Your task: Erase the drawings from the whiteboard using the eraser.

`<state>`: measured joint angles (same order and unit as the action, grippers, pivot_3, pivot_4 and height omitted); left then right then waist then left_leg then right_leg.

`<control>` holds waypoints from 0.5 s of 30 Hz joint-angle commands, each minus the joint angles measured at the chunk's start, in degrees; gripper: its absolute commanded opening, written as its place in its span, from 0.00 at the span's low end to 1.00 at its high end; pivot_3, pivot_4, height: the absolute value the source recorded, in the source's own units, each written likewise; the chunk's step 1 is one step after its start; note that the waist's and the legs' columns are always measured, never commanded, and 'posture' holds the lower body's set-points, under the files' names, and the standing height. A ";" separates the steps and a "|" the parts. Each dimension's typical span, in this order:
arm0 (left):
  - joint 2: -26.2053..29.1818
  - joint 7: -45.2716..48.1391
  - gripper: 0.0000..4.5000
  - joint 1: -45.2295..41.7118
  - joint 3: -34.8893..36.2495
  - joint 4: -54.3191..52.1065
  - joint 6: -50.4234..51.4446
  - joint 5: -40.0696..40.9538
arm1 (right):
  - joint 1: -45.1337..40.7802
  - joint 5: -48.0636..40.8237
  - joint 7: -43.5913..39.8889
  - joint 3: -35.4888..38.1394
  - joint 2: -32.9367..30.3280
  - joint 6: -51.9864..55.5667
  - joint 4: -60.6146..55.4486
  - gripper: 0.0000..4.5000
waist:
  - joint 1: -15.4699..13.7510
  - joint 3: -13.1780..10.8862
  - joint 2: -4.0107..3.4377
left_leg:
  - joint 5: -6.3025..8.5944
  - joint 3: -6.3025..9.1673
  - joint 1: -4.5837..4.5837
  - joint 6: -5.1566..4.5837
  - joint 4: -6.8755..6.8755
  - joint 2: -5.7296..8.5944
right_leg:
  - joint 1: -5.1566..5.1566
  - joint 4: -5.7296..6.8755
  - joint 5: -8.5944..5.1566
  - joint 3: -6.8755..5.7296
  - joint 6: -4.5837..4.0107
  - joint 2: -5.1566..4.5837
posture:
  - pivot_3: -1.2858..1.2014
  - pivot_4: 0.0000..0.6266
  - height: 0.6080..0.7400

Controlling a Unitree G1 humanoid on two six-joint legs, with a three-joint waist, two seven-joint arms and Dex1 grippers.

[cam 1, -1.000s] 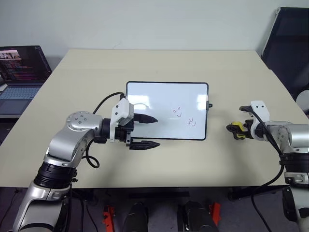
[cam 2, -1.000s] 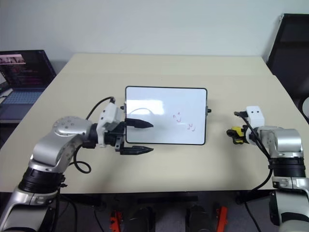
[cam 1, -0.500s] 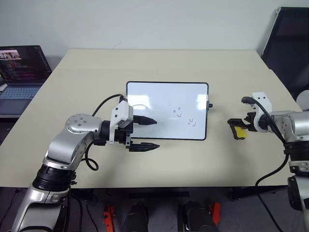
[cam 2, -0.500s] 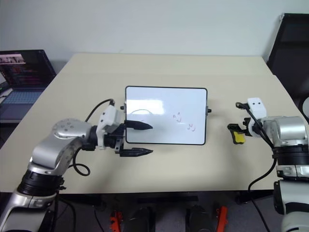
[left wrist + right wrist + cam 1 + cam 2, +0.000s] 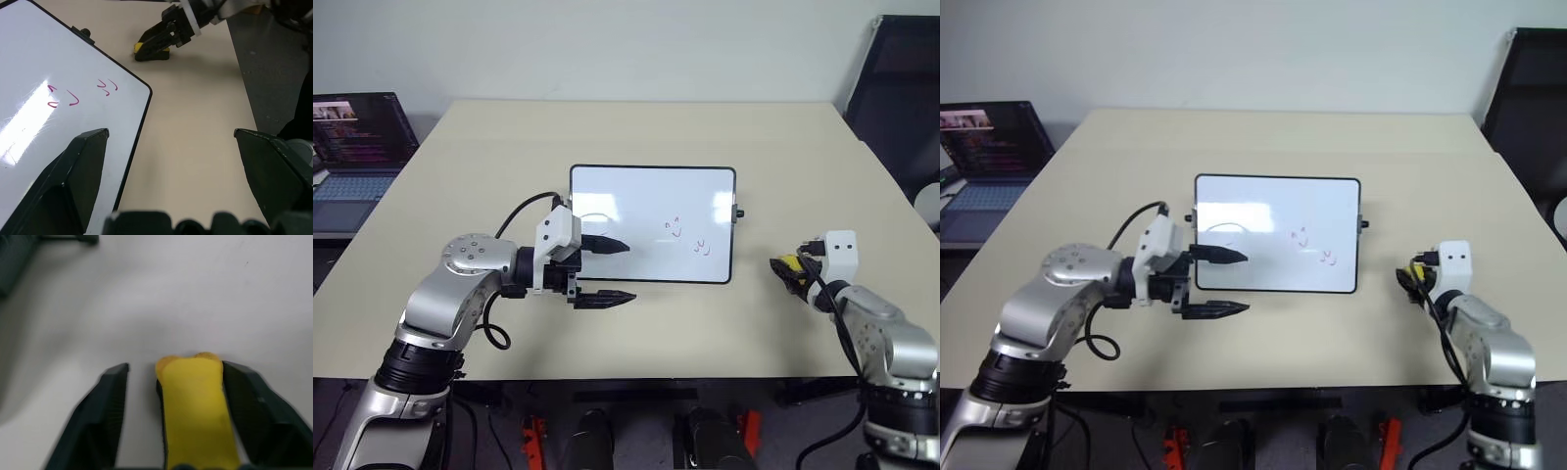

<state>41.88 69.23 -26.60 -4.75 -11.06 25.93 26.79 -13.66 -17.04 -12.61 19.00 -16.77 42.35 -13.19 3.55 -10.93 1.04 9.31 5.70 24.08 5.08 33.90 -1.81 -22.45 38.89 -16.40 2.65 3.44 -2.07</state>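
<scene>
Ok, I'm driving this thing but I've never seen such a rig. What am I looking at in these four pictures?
It is a two-armed robot at a beige table. The two wide pictures come from cameras on its head, looking down over both arms. The other two come from a camera on each wrist, looking along that gripper's black fingers.

On the table lies a whiteboard with a few small drawings near its right side. A laptop stands off to the left.

The left gripper is open and empty, at the board's left edge. The right gripper has the yellow eraser between its fingers, with a gap on one side, so it is not clamped yet.
</scene>
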 commanded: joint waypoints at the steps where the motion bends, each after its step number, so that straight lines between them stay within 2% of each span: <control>1: -0.11 -0.60 1.00 -0.45 1.26 -1.86 0.10 1.07 | -0.55 0.21 4.80 2.86 4.15 -10.08 -2.07 0.47 | 0.02 0.00 0.00 | 0.00 0.01 -0.08 0.00 0.00 0.00 | 0.08 0.01 -0.07 -0.01 -0.13 0.00 | 0.52 0.24 1.00; 7: -0.34 0.01 1.00 -1.23 0.82 -0.93 -0.16 0.87 | 0.37 2.31 6.42 0.40 6.19 -17.35 0.86 0.47 | -0.28 0.00 0.00 | 0.00 0.00 -0.11 0.00 -0.01 0.00 | 0.13 -0.02 -0.11 0.00 -0.20 0.00 | 0.52 0.24 1.00; 13: -0.15 0.69 1.00 -1.37 0.78 -0.26 -0.71 0.51 | 3.17 2.74 2.66 -2.68 0.01 -12.08 -1.28 0.47 | -0.32 -0.01 -0.02 | 0.00 0.02 -0.10 0.00 -0.08 0.00 | 0.12 -0.02 -0.14 -0.04 -0.23 0.00 | 0.52 0.24 1.00; 14: -0.13 0.74 1.00 -1.34 0.76 -0.22 -0.75 0.49 | 3.09 2.20 1.97 -2.63 -0.98 -11.19 -1.24 0.51 | -0.32 -0.01 -0.02 | 0.00 0.01 -0.11 0.00 -0.08 0.00 | 0.12 -0.02 -0.16 -0.03 -0.26 0.00 | 0.52 0.24 1.00; 15: -0.10 0.82 1.00 -1.34 0.78 -0.16 -0.80 0.50 | 2.68 1.62 1.24 -2.52 -2.17 -9.86 -1.18 0.51 | -0.30 -0.01 -0.02 | 0.00 0.01 -0.11 0.00 -0.07 0.00 | 0.12 -0.01 -0.16 -0.02 -0.27 0.00 | 0.52 0.24 1.00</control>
<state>41.37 69.58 -27.25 -4.79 -10.70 25.88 26.90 -10.19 -14.70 -10.22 16.04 -17.43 31.13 -11.58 3.26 -10.95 1.02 9.31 5.71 23.96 5.08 33.84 -1.81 -22.33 38.88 -16.56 2.63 3.17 -2.07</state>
